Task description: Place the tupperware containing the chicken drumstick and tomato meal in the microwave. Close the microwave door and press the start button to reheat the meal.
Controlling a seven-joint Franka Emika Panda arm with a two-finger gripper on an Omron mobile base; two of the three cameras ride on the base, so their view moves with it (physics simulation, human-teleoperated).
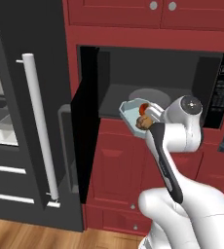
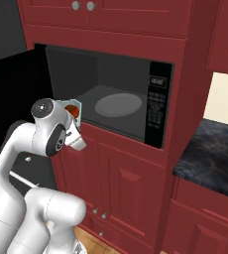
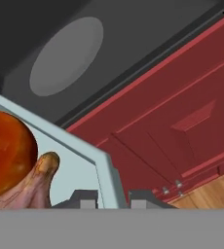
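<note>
Tupperware point(image 1: 132, 113) hangs in front of the microwave point(image 1: 153, 87) opening, its near wall pinched by the tool point(image 3: 113, 200). Tomato point(image 3: 7, 153) and chicken drumstick point(image 3: 33, 187) are cut off in the hand view. Turntable point(image 2: 118, 105) lies bare; microwave door point(image 1: 84, 141) stands swung wide left.

Your robot, itemised. Arm point(image 1: 182, 204): glossy white shell built from rounded, bulbous segments. Forearm link: a long black strip runs lengthwise down its side, ending in a rounded tip. Wrist joint cap point(image 1: 190, 103): you'll find a round grey disc with a small white centre mark; the same cap point(image 2: 41, 108) shows from the right base camera, with a dark oval inset below it. End effector point(image 3: 113, 200): two small dark grey fingertips with squared tops.
</note>
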